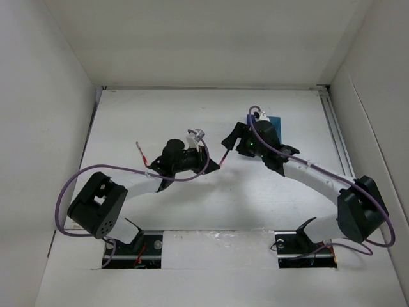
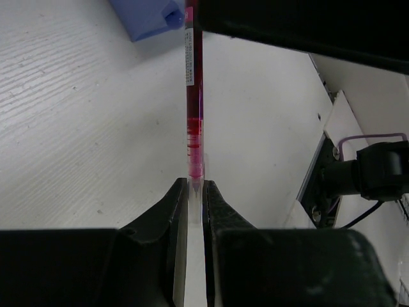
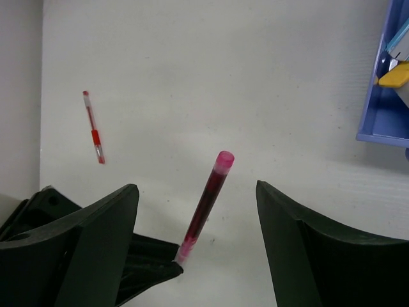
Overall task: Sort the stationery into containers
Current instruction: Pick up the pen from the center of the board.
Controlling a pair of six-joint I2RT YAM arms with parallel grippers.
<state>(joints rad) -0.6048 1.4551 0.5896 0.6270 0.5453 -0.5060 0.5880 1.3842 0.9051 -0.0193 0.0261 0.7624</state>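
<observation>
My left gripper (image 2: 196,184) is shut on the tip end of a red pen (image 2: 193,96) and holds it off the table, pointing toward my right gripper (image 1: 230,142). In the right wrist view that pen (image 3: 208,201) stands between the wide-open fingers (image 3: 96,236), touching neither, with the left gripper (image 3: 150,265) gripping its lower end. A second red-and-white pen (image 3: 93,126) lies on the table at the left (image 1: 142,153). The blue compartment box (image 3: 386,102) holds a yellow-black piece (image 3: 395,75) and a light blue pen (image 3: 399,38); in the top view it (image 1: 277,120) is mostly hidden behind the right arm.
White walls (image 1: 45,96) enclose the table on the left, back and right. The box corner (image 2: 150,19) lies beyond the pen in the left wrist view. Purple cables (image 1: 96,171) loop off both arms.
</observation>
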